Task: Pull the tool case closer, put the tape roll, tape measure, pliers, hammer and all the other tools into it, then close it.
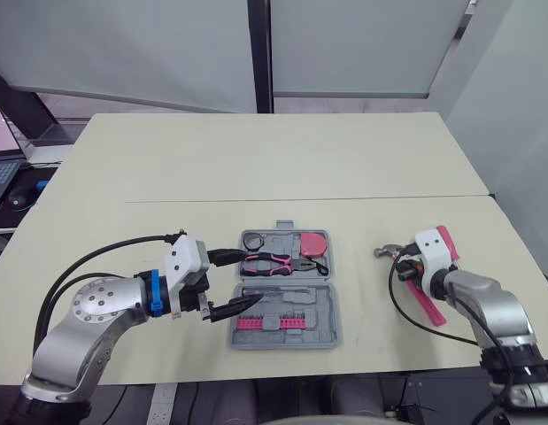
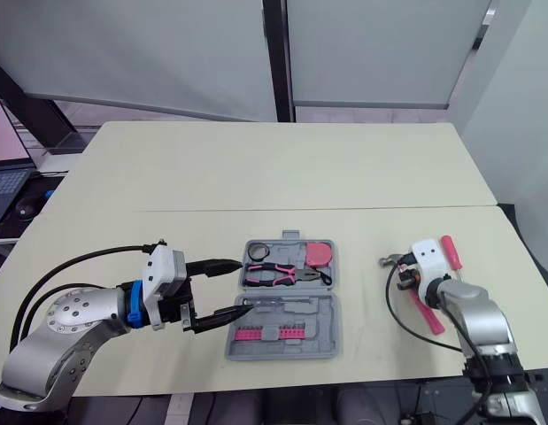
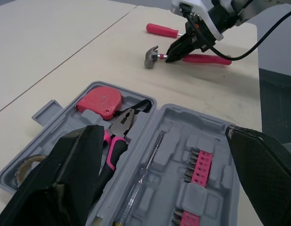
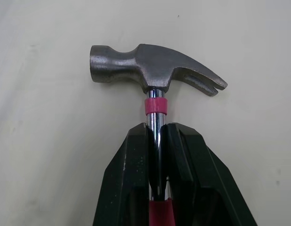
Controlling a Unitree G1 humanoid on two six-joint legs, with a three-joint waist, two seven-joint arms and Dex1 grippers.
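The grey tool case (image 1: 336,312) lies open in the middle of the near table. In its far half lie the tape roll (image 1: 253,240), the pink pliers (image 1: 278,263) and the pink tape measure (image 1: 314,243). Its near half holds pink bits (image 1: 272,321) and a thin screwdriver (image 3: 144,172). My left gripper (image 1: 250,281) is open at the case's left edge, one finger over each half. To the right of the case, my right gripper (image 1: 403,260) is shut on the hammer's (image 4: 152,68) steel shaft, just behind the head. The pink handle (image 1: 428,307) runs under the wrist.
A pink screwdriver (image 2: 451,251) lies on the table just right of the right gripper. A seam crosses the table beyond the case. A laptop and mouse (image 1: 20,197) sit off the table's left side. The table's front edge is close in front of the case.
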